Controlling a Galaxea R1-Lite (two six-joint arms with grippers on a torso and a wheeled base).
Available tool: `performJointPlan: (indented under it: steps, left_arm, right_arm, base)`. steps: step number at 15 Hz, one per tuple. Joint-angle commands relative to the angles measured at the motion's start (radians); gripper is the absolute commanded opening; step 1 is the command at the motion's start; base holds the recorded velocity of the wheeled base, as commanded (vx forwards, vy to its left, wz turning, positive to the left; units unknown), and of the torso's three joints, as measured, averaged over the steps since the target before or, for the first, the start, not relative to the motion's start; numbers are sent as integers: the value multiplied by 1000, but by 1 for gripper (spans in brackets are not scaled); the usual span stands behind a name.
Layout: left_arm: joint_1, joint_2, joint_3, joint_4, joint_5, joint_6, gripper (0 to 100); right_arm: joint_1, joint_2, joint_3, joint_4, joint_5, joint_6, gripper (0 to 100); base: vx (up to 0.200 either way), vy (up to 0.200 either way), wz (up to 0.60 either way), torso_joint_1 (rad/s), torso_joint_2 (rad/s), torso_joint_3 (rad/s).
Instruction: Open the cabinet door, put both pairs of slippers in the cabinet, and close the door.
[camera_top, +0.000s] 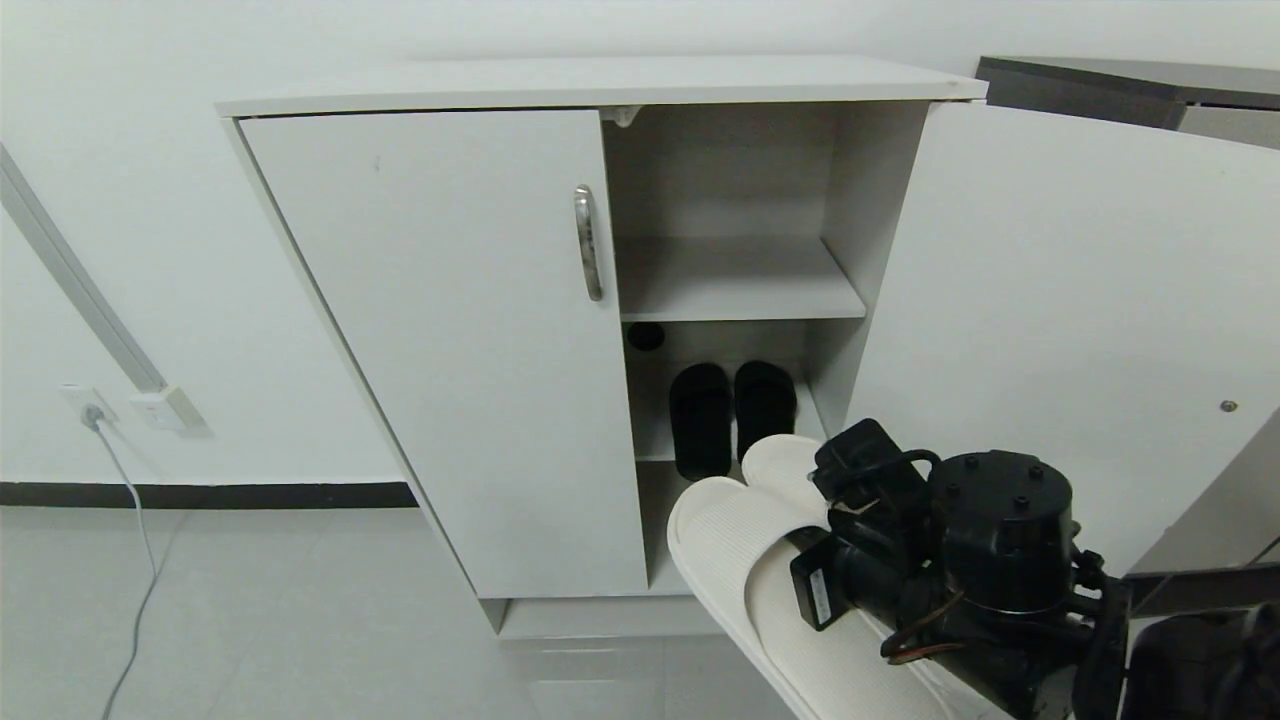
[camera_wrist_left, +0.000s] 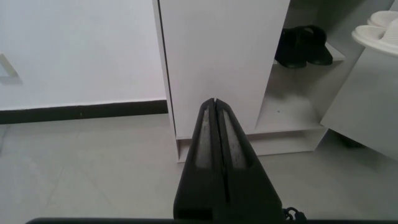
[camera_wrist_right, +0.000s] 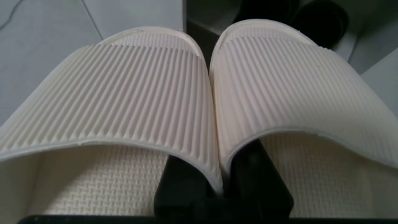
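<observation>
Left of the cabinet (camera_top: 600, 82), low on the wall, you see a wall socket (camera_top: 85, 405) with a grey cable (camera_top: 140, 540) hanging from it down to the floor. Your left gripper (camera_wrist_left: 214, 109) hangs above the floor in front of the cabinet's shut half, pointing at the foot of it; its two fingers are pressed flat against each other with nothing between them. On the cabinet itself, the left door (camera_top: 430, 350) is shut, and its metal handle (camera_top: 588, 243) stands upright along the edge next to the opening. Right of that handle the cabinet's other half stands open, and you look straight onto the upper shelf (camera_top: 735, 285), which is bare. One level below it, the black slippers (camera_top: 702, 420) lie side by side inside the cabinet, touching or nearly so, reaching right up to the shelf's front edge. Just in front of that same opening, and lower, you hold the white slippers (camera_top: 740, 570) side by side with their toes toward the cabinet; you cannot tell from these views whether the toes have crossed the cabinet's front edge. Your right gripper (camera_wrist_right: 221, 186) has them from behind: one finger sits under each strap, and the two are closed in on the slippers' adjoining inner sides, pinching the pair together. Right of the slippers, the right door (camera_top: 1050, 330) of the cabinet is swung wide open, its inner face turned toward you.
</observation>
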Motion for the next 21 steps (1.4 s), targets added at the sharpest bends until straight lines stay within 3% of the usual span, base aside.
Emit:
performJointPlan:
  steps: [1,4,7,9,15,21]
  left_arm:
    - [0,0,-1,0,0,0,0]
    - [0,0,0,0,0,0,0]
    - [0,0,0,0,0,0,0]
    - [0,0,0,0,0,0,0]
    - [0,0,0,0,0,1,0]
    - [0,0,0,0,0,1,0]
  right_arm:
    - [37,101,-104,8,-96,53,0]
    - [61,210,-322,174,-325,142,0]
    - [61,196,-519,384,-412,212,0]
    - [53,202,-620,435,-483,201,0]
    - [7,210,-746,415,-492,100,0]
    - [7,210,-758,407,-492,80,0]
  base:
    - [0,0,0,0,0,0]
    - [0,0,0,0,0,0]
    - [0,0,0,0,0,0]
    - [0,0,0,0,0,0]
    - [0,0,0,0,0,0]
    - [0,0,0,0,0,0]
